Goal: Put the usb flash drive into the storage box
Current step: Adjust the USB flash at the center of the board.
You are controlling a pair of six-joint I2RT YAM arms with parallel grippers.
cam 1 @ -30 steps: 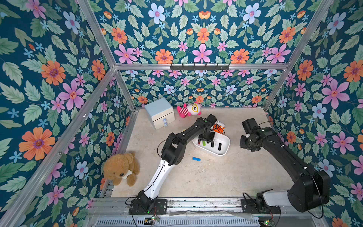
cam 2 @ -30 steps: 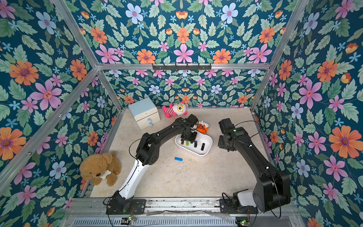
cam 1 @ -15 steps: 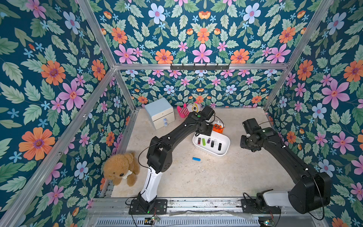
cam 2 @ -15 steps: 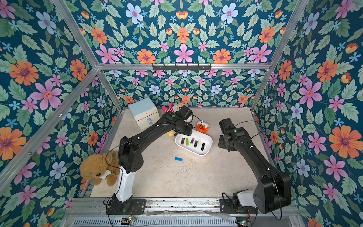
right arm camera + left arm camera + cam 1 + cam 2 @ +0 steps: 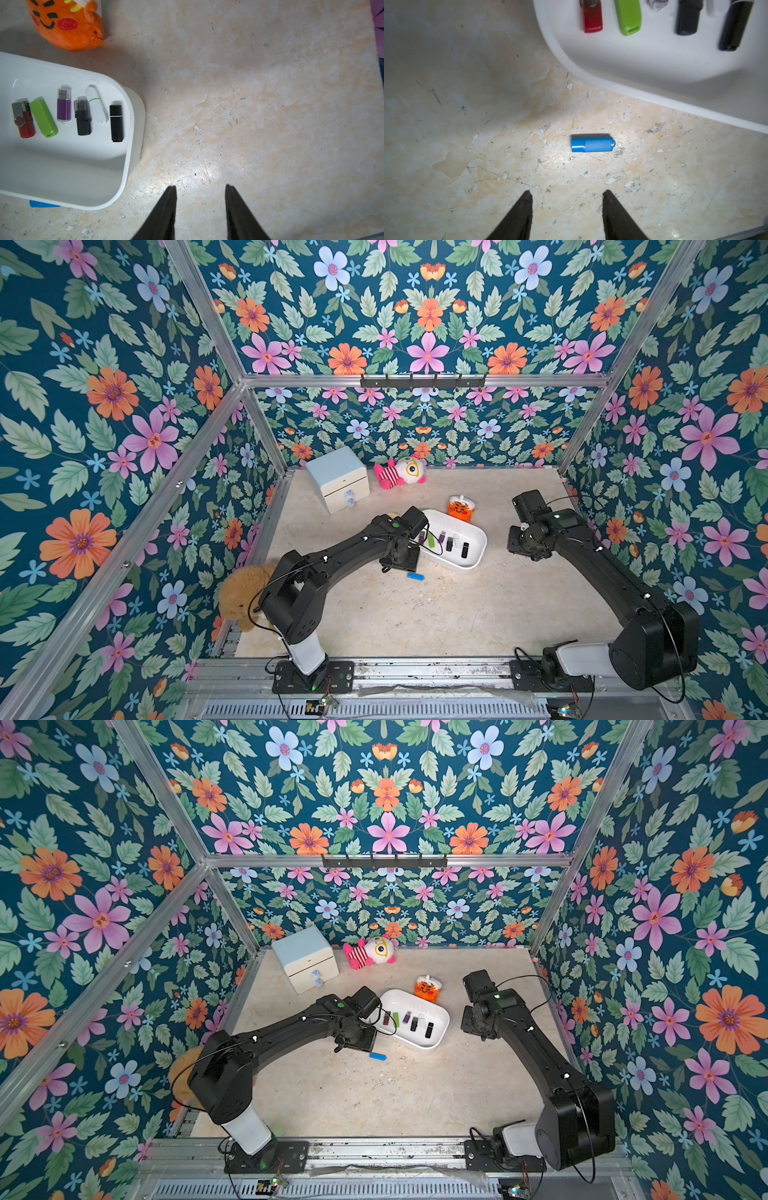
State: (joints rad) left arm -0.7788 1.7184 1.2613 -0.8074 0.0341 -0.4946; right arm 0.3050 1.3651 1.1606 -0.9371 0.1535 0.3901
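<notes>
A blue usb flash drive point(image 5: 414, 576) point(image 5: 378, 1056) lies on the beige table just in front of the storage box point(image 5: 457, 566) point(image 5: 419, 1044), a shallow white tray. In the left wrist view the blue drive point(image 5: 592, 144) lies flat ahead of my left gripper point(image 5: 566, 193), which is open, empty and clear of it. The tray's wall point(image 5: 654, 87) lies beyond. Inside the tray point(image 5: 62, 162) lie several drives: red, green, purple, white and two black. My right gripper point(image 5: 201, 187) hangs open and empty over bare table to the right of the tray.
A pale-blue-topped drawer cabinet point(image 5: 337, 479) and a pink striped plush point(image 5: 399, 473) stand at the back. An orange plush point(image 5: 461, 508) sits just behind the tray. A teddy bear point(image 5: 239, 597) lies at the left edge, behind my left arm. Flowered walls close in three sides.
My left arm has drawn back from over the tray to its near left side, above the blue drive, and its jaws have opened wider. The right arm has stayed put.
</notes>
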